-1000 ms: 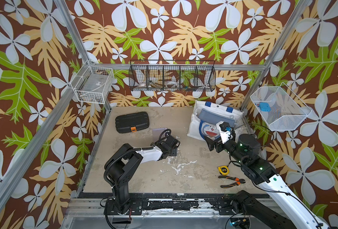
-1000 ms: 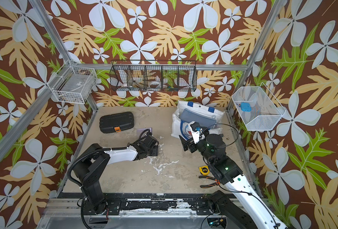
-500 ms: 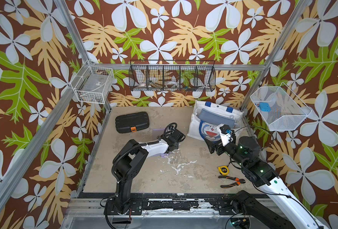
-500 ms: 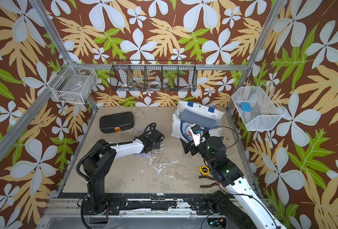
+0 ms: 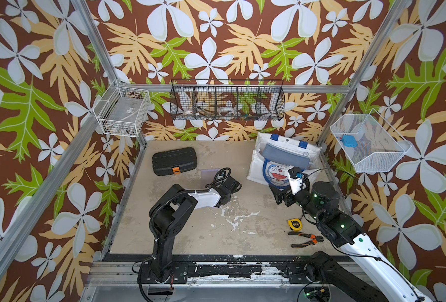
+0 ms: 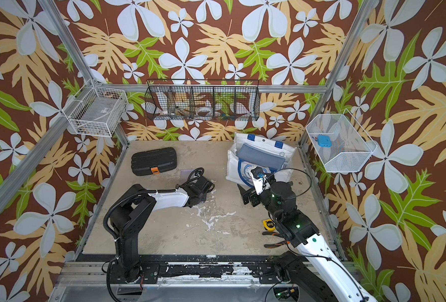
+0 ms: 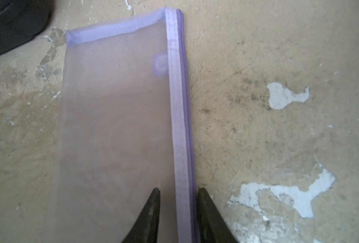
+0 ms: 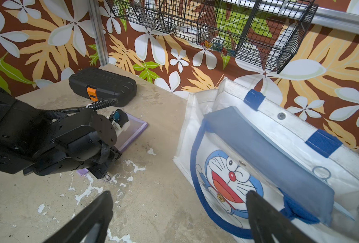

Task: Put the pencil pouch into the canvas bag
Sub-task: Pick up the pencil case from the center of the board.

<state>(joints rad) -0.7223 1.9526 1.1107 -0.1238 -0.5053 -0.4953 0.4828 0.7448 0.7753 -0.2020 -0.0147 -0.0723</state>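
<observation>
a: where is the pencil pouch [image 5: 210, 173] now?
b: it lies flat on the surface [image 5: 216, 235], outside the canvas bag [image 5: 256, 167] and well apart from it, between the bag and the black case [image 5: 173, 162]. it is purple, half see-through mesh.
a: and the left gripper [image 7: 178, 189]?
b: it is down on the pouch end that is nearer to the bag. in the left wrist view its jaws stand narrow, one on each side of the zip edge [image 7: 179, 126]. whether they really pinch it, i cannot tell.
a: the right gripper [image 8: 179, 194]?
b: it hangs just in front of the bag's front side, jaws wide apart.
a: is the bag open?
b: yes. it stands upright with the mouth open, and a grey-blue flat thing [image 5: 284, 155] sticks out of it.
</observation>
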